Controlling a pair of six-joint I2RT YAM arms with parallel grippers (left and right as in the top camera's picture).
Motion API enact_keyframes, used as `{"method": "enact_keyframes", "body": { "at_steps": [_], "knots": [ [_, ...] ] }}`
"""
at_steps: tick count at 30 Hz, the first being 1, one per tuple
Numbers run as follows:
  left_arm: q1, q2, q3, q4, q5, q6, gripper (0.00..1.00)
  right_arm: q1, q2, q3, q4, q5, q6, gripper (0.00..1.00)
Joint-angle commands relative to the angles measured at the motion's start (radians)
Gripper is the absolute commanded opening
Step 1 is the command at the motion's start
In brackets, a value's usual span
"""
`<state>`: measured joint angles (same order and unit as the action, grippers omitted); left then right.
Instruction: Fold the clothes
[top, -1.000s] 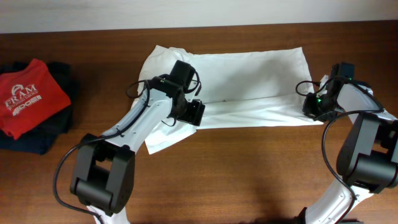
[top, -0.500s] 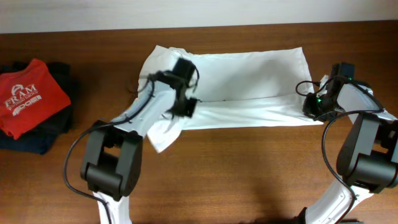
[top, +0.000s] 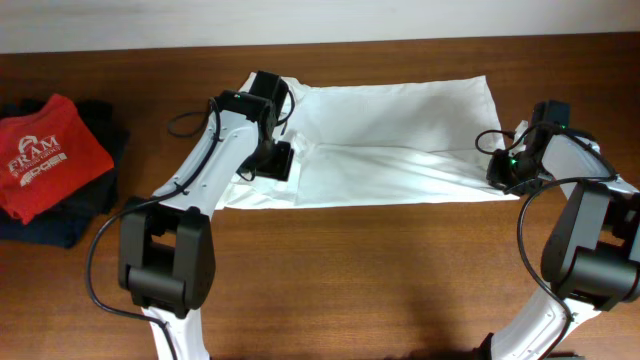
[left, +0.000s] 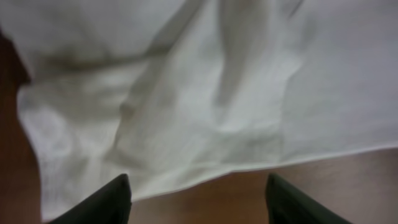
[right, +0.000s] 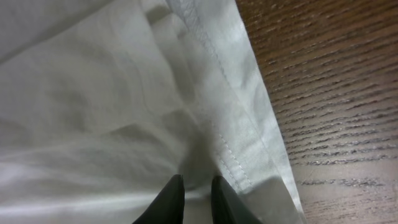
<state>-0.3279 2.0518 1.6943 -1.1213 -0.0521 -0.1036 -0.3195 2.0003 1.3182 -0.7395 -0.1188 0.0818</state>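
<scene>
The white T-shirt (top: 390, 130) lies folded into a wide band across the far middle of the table. Its graphic is hidden. My left gripper (top: 276, 160) is open and empty over the shirt's left end, its two dark fingertips wide apart above the shirt's near edge (left: 199, 134) and the bare wood. My right gripper (top: 503, 172) is shut on the shirt's right near corner, and the fingers (right: 194, 198) pinch the cloth beside the stitched hem (right: 217, 134).
A red shirt with white "FRAM" lettering (top: 45, 155) lies on a dark folded garment (top: 75, 215) at the table's left edge. The wooden tabletop (top: 400, 270) stretches in front of the shirt. A white wall runs along the far edge.
My left gripper has moved left and back across the shirt, and the loose flap at the lower left is now folded in. The right gripper has not moved.
</scene>
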Motion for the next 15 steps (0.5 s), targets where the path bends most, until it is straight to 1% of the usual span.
{"method": "enact_keyframes", "body": {
  "at_steps": [1,4,6,7,8,10,13,14,15],
  "knots": [
    [0.044,0.008,-0.002,-0.044,-0.042,-0.147,0.65,0.005,0.006,-0.008,-0.001,-0.001,0.0,0.2],
    [0.072,0.011,-0.042,-0.042,-0.011,-0.2,0.62,0.005,0.006,-0.008,-0.002,-0.001,0.0,0.2],
    [0.082,0.011,-0.084,-0.029,-0.004,-0.207,0.62,0.005,0.006,-0.008,-0.001,-0.001,0.0,0.2],
    [0.087,0.011,-0.114,-0.003,0.008,-0.231,0.62,0.005,0.006,-0.008,-0.001,-0.001,0.0,0.2],
    [0.087,0.011,-0.131,0.027,0.033,-0.233,0.59,0.005,0.006,-0.008,0.0,-0.001,0.0,0.2],
    [0.087,0.011,-0.158,0.095,0.103,-0.234,0.59,0.005,0.006,-0.008,0.0,-0.001,0.0,0.2],
    [0.087,0.011,-0.168,0.164,0.112,-0.244,0.57,0.005,0.005,-0.008,-0.001,-0.001,0.0,0.2],
    [0.087,0.011,-0.168,0.175,0.112,-0.244,0.53,0.005,0.006,-0.008,-0.001,-0.001,0.0,0.2],
    [0.087,0.011,-0.168,0.172,0.113,-0.244,0.52,0.005,0.006,-0.008,-0.001,0.0,0.0,0.2]
  ]
}}
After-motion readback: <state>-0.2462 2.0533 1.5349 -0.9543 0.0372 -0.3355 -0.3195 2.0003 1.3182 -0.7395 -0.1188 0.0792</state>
